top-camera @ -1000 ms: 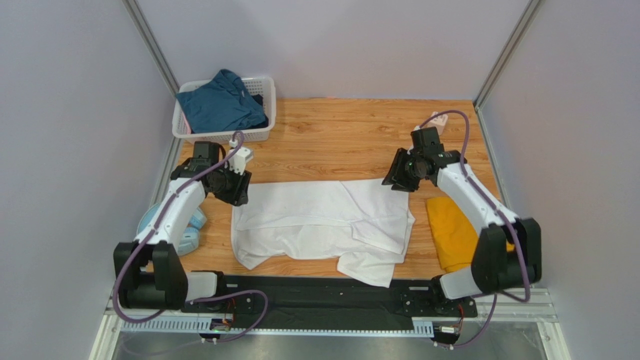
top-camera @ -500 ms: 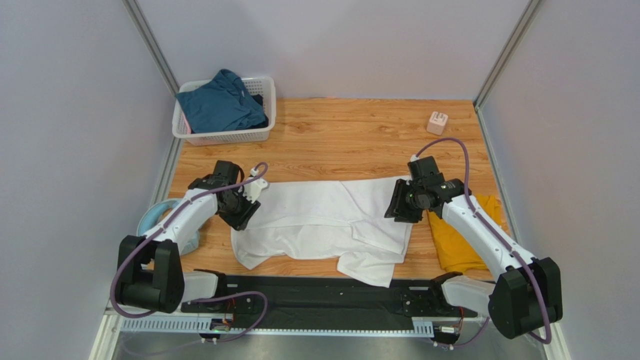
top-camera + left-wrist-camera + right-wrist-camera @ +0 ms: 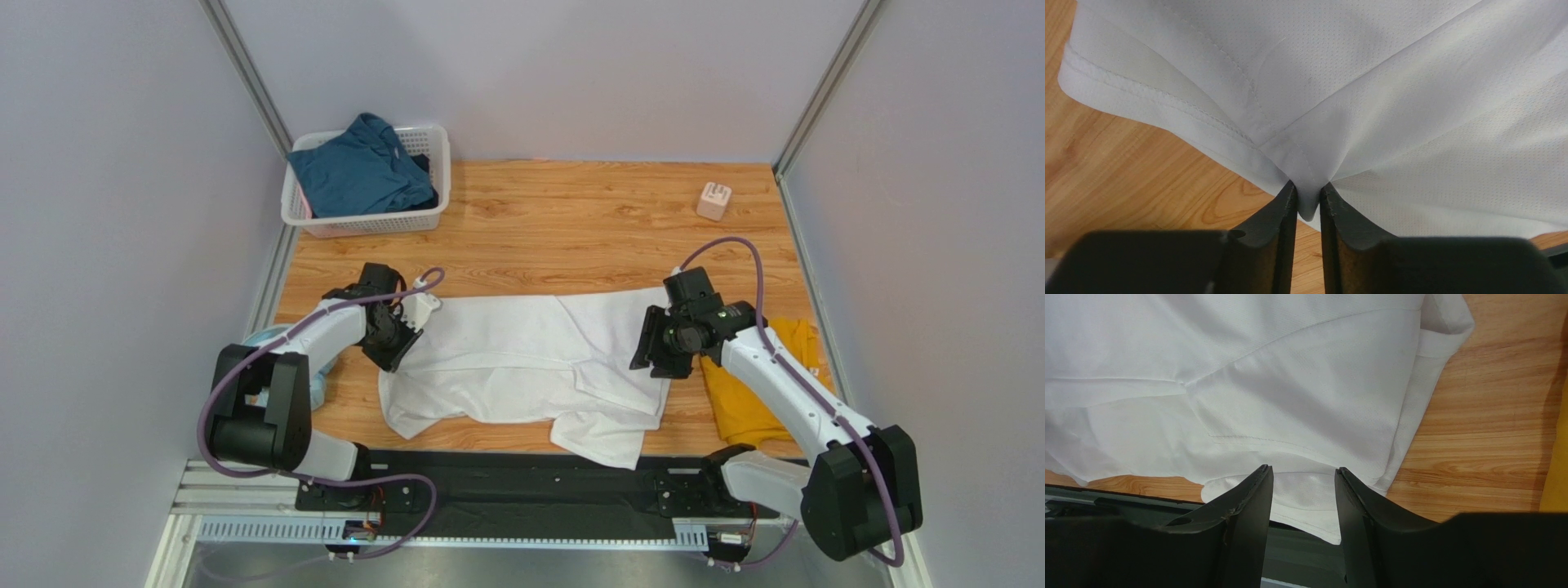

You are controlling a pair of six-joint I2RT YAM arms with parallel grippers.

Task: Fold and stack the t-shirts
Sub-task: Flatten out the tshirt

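The white t-shirt lies partly folded and crumpled across the middle of the wooden table. My left gripper is shut on a pinch of its left edge; in the left wrist view the cloth is bunched between the jaws. My right gripper is open above the shirt's right edge; in the right wrist view the shirt lies below the spread gripper. The mustard-yellow t-shirt lies at the right, partly under the right arm. The dark teal-blue t-shirt sits in the basket.
A white lattice basket stands at the back left. A small pale cube sits at the back right. Pale-blue curved objects lie at the left edge by the left arm. A black rail runs along the near edge.
Both arms have come down and nearer. The left gripper moved onto the shirt's left edge and closed on it. The right gripper moved nearer along the shirt's right edge.
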